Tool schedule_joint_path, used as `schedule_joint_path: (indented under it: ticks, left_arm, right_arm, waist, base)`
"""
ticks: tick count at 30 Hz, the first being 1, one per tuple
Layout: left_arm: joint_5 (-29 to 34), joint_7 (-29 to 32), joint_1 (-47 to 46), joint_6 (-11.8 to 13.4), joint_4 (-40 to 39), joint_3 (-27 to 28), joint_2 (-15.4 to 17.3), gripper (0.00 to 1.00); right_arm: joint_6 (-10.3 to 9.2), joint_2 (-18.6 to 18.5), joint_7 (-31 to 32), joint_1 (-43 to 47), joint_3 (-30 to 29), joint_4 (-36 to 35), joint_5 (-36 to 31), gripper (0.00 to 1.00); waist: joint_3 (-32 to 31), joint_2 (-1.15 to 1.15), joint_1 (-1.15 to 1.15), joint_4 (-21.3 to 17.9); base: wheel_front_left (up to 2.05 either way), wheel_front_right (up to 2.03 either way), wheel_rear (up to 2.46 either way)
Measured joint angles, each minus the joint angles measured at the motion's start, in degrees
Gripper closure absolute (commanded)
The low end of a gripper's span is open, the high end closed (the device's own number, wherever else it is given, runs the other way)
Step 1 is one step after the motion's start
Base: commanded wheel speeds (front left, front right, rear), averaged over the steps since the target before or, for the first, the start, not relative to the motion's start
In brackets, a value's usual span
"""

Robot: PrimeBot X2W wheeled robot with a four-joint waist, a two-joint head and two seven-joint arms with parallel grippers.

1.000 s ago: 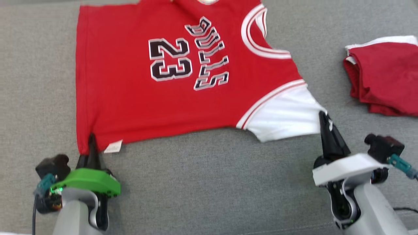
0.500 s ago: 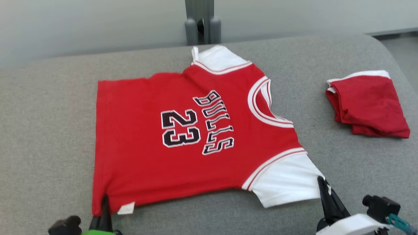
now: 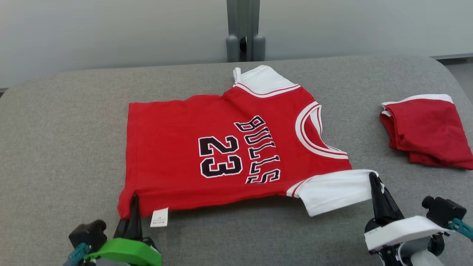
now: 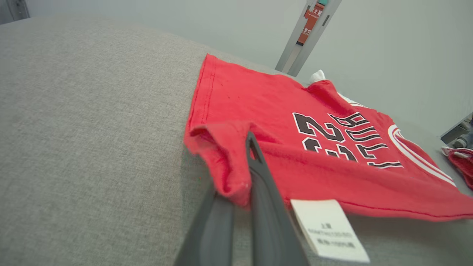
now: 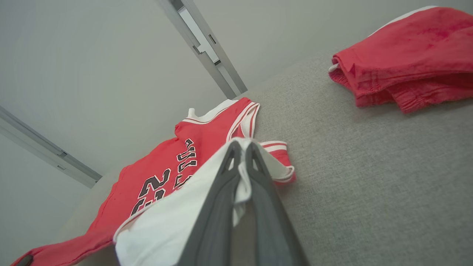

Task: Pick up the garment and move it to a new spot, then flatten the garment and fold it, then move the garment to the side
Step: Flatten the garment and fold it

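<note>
Where the garment (image 3: 221, 147) lies: spread face up in the middle of the bench, "23" and "BULLS" showing, collar toward the robot's right, near corners raised a little.
Bench (image 3: 55, 147): grey fabric top.
Left gripper (image 3: 133, 199): fingers pressed together on the red hem corner, just beside the white tag (image 3: 159, 217).
Right gripper (image 3: 374, 181): pinching the white sleeve (image 3: 332, 190) at its outer edge.
Folded red cloth (image 3: 428, 129): on the bench, well apart from the garment, to its right.

The left gripper (image 3: 134, 198) and right gripper (image 3: 373, 178) have lifted the jersey's (image 3: 221, 147) near edge off the cushion (image 3: 55, 147), raising its white sleeve (image 3: 332, 190). The head view has tilted upward
</note>
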Motion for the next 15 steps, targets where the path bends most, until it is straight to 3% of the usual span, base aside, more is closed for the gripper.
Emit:
schedule_joint_path:
  ticks: [8, 15]
  left_arm:
    - [-1.1, 0.0, -9.98, 2.72, 6.1, -5.27, 0.0, 1.0]
    - [-1.16, 0.0, -15.62, 6.15, 10.38, -5.97, 0.0, 1.0]
  right_arm:
    - [-0.04, -0.22, 0.0, -11.34, 1.56, 9.09, -0.85, 1.0]
    - [-0.04, 0.87, -0.01, -20.08, 1.75, 14.84, -1.56, 1.0]
  waist:
    - [4.25, 0.0, 0.0, 1.05]
    - [8.77, 0.0, 0.0, 1.66]
  base:
    - [0.0, 0.0, 0.0]
    - [0.0, 0.0, 0.0]
